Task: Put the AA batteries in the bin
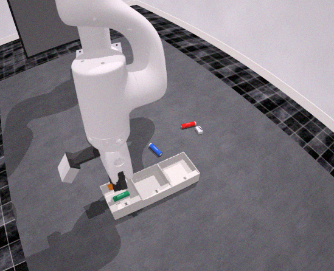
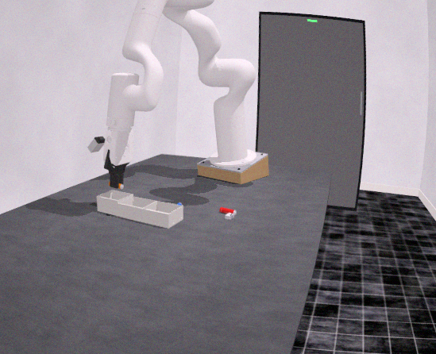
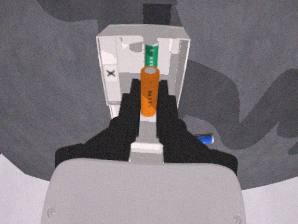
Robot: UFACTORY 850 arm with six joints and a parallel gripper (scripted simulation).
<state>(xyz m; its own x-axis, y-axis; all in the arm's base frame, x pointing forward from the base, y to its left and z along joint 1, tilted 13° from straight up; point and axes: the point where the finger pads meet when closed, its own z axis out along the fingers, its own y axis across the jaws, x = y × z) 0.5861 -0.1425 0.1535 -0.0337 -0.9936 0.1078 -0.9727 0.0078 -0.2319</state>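
Observation:
My gripper is shut on an orange AA battery and holds it just above the left end compartment of the white three-part bin. That compartment bears an X mark and holds a green AA battery lying flat. A blue AA battery lies on the table just behind the bin. A red AA battery lies further right.
A small white block lies against the red battery. The arm's base stands at the back of the grey table. A dark door stands behind it, and tiled floor lies to the right.

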